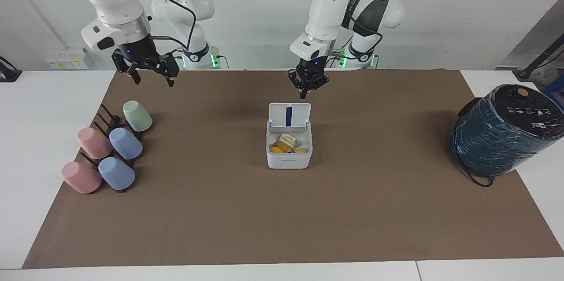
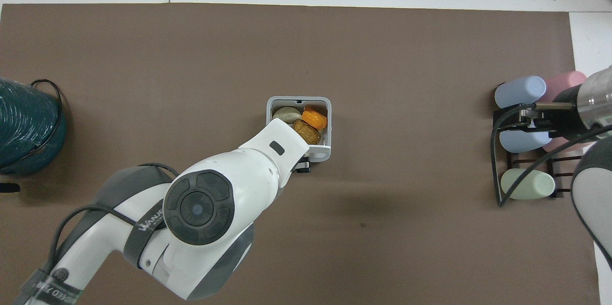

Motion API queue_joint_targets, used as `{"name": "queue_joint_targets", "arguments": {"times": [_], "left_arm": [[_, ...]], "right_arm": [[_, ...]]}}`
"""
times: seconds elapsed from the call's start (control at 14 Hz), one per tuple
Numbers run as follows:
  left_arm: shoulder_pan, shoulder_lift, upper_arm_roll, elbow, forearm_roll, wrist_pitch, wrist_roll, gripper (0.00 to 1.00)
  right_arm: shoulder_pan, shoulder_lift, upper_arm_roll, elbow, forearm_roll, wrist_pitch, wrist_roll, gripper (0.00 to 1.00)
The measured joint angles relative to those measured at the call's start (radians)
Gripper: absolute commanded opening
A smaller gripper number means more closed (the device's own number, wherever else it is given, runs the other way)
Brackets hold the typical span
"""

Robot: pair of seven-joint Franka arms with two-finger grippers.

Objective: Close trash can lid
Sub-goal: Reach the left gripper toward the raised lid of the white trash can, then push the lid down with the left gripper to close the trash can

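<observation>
In the facing view the left tool [image 1: 304, 91], fingers drawn narrow for pushing, hangs above the upright white square hinged plastic lid [image 1: 289, 116] at 12 o'clock of the small white square plastic trash can [image 1: 289, 149] mid-bench; the right tool [image 1: 150, 72] waits wide over the mat's corner near the cups. The overhead view shows the left arm covering the can's hinge edge.

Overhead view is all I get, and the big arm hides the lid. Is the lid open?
Observer: Yes. The lid stands upright at the can's edge nearer to the robots, with its blue strip showing.
Operator: Is the left hand touching it?
Observer: No. The left hand hangs in the air near the lid's top edge, with a gap between them.
Operator: And the other hand?
Observer: The right hand waits open, up in the air near the cups.
</observation>
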Motion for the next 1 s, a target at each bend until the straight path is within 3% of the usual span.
{"name": "queue_joint_targets", "arguments": {"times": [0.5,1.0], "left_arm": [[0.010,0.102,0.017,0.001,-0.044,0.271,-0.052,0.04],[0.038,0.188,0.020,0.039,-0.062,0.352,-0.052,0.04]], "right_arm": [[0.000,0.000,0.000,0.000,0.000,0.000,0.000,1.00],[0.000,0.000,0.000,0.000,0.000,0.000,0.000,1.00]]}}
